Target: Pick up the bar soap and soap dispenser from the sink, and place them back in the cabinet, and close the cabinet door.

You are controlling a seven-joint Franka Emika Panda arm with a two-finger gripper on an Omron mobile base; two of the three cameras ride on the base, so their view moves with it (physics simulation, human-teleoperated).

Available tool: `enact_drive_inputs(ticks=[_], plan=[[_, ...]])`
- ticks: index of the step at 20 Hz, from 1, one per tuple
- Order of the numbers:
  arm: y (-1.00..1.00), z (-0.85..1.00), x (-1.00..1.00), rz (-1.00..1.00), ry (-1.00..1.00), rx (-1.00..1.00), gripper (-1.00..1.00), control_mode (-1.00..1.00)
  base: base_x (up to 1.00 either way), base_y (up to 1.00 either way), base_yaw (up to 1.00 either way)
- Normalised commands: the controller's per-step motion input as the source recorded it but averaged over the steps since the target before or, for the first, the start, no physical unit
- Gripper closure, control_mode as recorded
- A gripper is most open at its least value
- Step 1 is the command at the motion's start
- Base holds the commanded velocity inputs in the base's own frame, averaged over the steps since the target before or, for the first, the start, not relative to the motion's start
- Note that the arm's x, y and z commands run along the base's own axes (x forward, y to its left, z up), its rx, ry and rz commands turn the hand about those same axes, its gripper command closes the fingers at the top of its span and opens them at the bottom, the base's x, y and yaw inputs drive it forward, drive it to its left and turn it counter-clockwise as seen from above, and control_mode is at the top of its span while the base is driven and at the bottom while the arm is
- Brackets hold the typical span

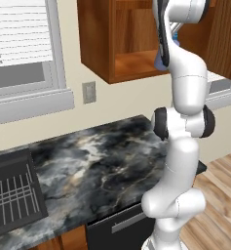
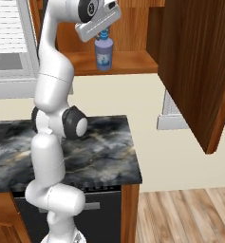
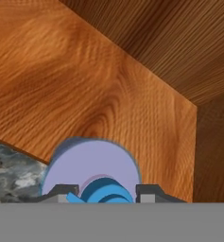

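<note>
Gripper (image 2: 103,34) pinches the pump top of the soap dispenser (image 2: 104,54) — bottle upright, hanging straight below the hand, its base at the cabinet (image 2: 128,61) shelf. Release looks near — door open at right.

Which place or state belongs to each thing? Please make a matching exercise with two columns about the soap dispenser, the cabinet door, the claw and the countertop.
Things:
1. soap dispenser
2. cabinet door
3. claw
4. countertop

Places or states:
A. dark marbled surface below the cabinet
B. standing wide open
C. shut on the blue pump top
D. at the front of the cabinet shelf, held from above

Pairs: 1-D, 2-B, 3-C, 4-A
</note>
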Motion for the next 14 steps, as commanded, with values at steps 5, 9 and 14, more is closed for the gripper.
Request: enact_drive_inputs(ticks=[5,9,14], plan=[[0.0,0.09,0.05,0.0,0.0,0.01,1.0,-1.0,0.0,0.0,0.0],[0.0,0.04,0.08,0.0,0.0,0.0,1.0,-1.0,0.0,0.0,0.0],[0.0,0.0,0.21,0.0,0.0,0.0,1.0,-1.0,0.0,0.0,0.0]])
